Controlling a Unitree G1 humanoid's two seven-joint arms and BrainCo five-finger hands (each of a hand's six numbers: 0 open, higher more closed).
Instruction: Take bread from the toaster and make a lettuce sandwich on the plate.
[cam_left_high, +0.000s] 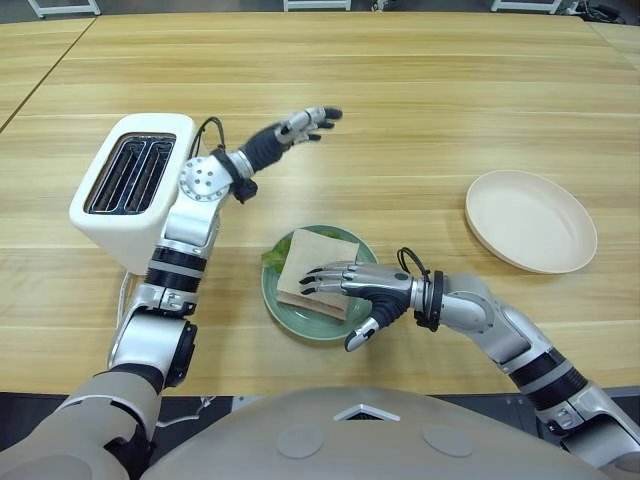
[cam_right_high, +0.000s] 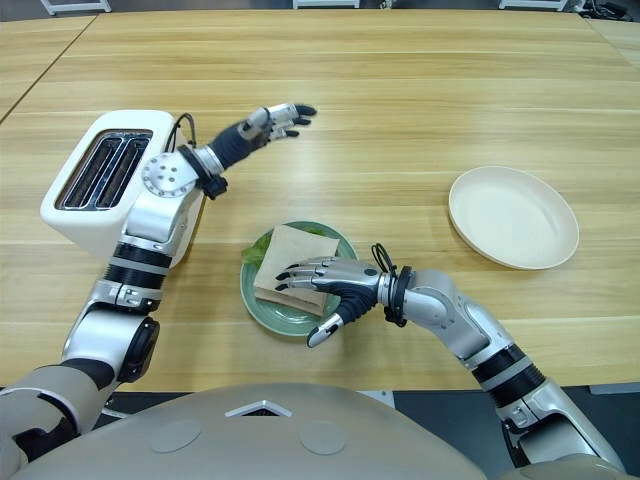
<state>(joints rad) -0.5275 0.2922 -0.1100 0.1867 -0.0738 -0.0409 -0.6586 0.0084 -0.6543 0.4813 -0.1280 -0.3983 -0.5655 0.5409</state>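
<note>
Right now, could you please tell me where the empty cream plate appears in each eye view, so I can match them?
Left eye view: the cream plate lies right of centre, close to the right edge.
Right eye view: the cream plate lies right of centre, slightly further from that edge.
Shared landmark: the white toaster at the left in both.

The fingers (cam_left_high: 332, 271) of my right robot hand (cam_left_high: 378, 290) cover the right part of the bread's top. Past the fingertips the lettuce (cam_left_high: 271, 258) shows only a green fringe, perhaps one leaf. Well to the hand's left, the slots of the toaster (cam_left_high: 108, 215) are too dark to read.
</note>
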